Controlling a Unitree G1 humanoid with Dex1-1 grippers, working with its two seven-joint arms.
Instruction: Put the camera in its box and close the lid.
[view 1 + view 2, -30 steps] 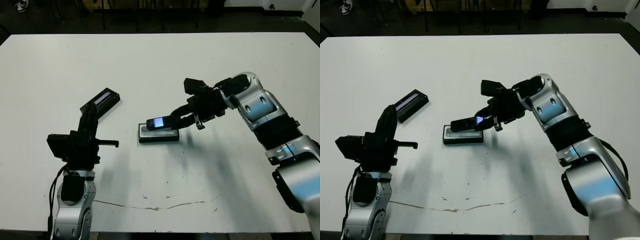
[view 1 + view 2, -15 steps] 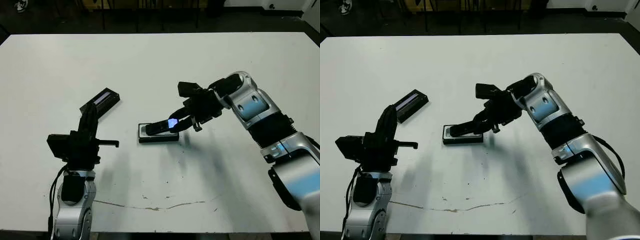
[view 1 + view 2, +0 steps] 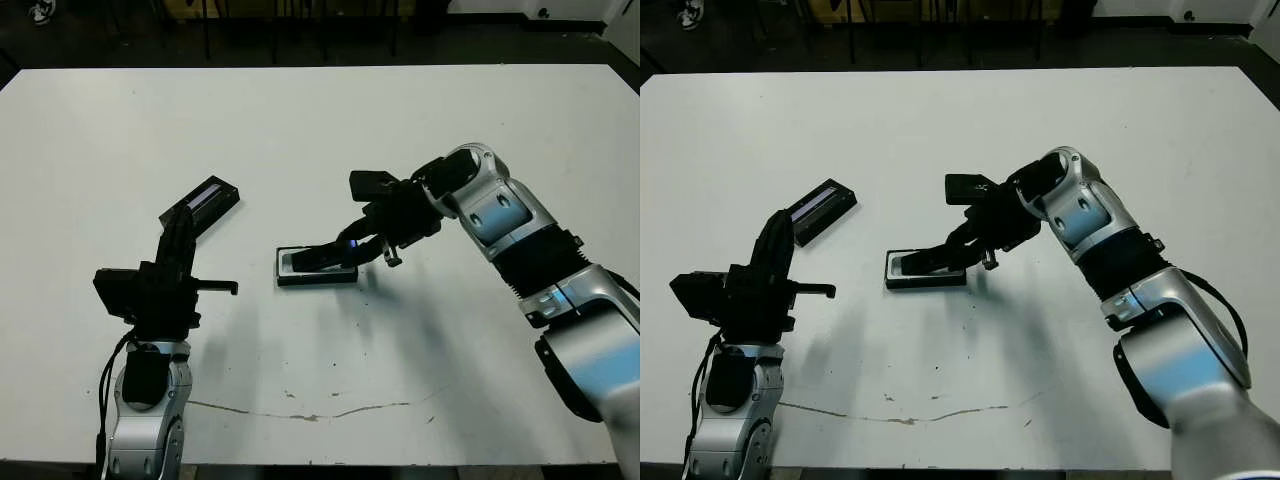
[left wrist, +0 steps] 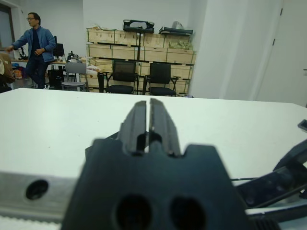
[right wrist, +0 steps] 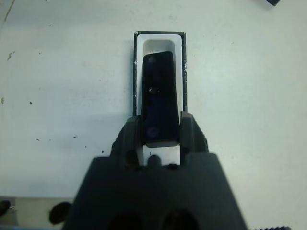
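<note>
The right gripper [image 5: 160, 136] reaches in from the robot's right, its two black fingers [image 5: 187, 132] clenched on the near end of the small black bar-shaped camera [image 5: 159, 98]. The camera lies lengthwise within the white-lined cavity of the shallow black rectangular box [image 5: 137, 72], with white lining visible beyond its far end; whether it rests fully on the lining cannot be told. The box sits near the middle of the white surface [image 3: 400, 130]. The flat black rectangular lid with a greyish glossy stripe [image 3: 201, 206] lies on the surface well apart from the box, toward the robot's left. The left gripper [image 4: 149, 122] is raised near the lid, fingers pressed together and grasping nothing.
</note>
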